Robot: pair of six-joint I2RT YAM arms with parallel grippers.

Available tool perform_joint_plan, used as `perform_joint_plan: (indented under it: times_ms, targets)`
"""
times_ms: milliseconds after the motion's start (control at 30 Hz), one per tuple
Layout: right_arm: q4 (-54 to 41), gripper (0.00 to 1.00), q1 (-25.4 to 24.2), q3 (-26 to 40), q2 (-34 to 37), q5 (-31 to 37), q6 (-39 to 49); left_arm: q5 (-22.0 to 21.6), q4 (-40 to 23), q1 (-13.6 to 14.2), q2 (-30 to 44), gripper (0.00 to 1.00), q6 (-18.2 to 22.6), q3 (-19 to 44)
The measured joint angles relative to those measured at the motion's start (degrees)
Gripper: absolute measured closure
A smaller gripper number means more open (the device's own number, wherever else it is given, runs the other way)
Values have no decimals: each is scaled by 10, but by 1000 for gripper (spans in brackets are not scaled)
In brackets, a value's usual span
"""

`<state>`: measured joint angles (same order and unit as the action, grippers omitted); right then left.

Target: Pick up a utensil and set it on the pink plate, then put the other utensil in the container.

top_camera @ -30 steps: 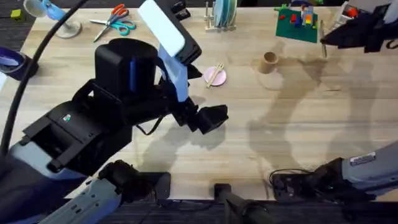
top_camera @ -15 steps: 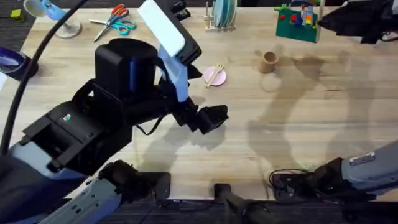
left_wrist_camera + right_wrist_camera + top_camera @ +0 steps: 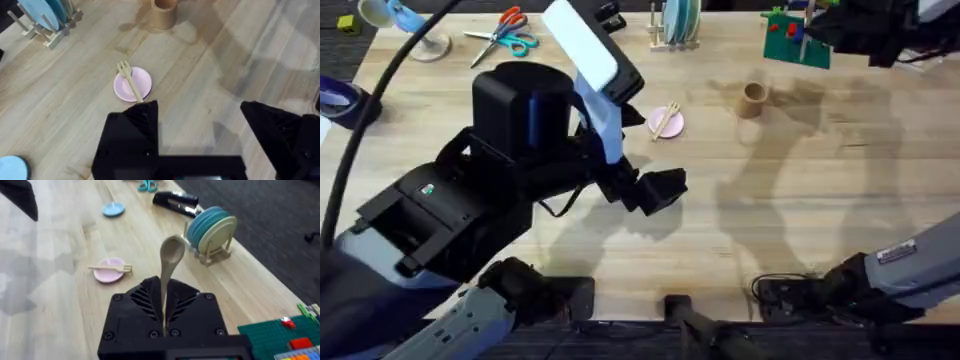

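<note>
Overhead view, left to right: left gripper [image 3: 200,132] is held wide open and empty above the table; fork [image 3: 665,121] is already laid across the pink plate [image 3: 673,125]. Cup [image 3: 752,99] is still empty. Spoon [image 3: 170,267] is pinched in right gripper [image 3: 164,322], bowl outward, pale wood, slim handle. Drop-off is left.

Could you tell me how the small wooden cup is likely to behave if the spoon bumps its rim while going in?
The container looks small and hollow, so it is probably light and may slide on the smooth table. It stands upright on a narrow base, so a sideways knock from the spoon could tip it, and then it would likely roll.
</note>
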<state>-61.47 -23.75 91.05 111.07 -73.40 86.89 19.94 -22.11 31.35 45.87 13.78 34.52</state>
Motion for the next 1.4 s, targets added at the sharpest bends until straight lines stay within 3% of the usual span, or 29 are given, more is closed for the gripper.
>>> perform_joint_plan:
  times_ms: [533,1400]
  targets:
    - [23,973,54,0,43,-51,39,0,0,0,0,7,0,0]
    - [16,973,55,0,179,-59,49,0,0,0,0,6,0,0]
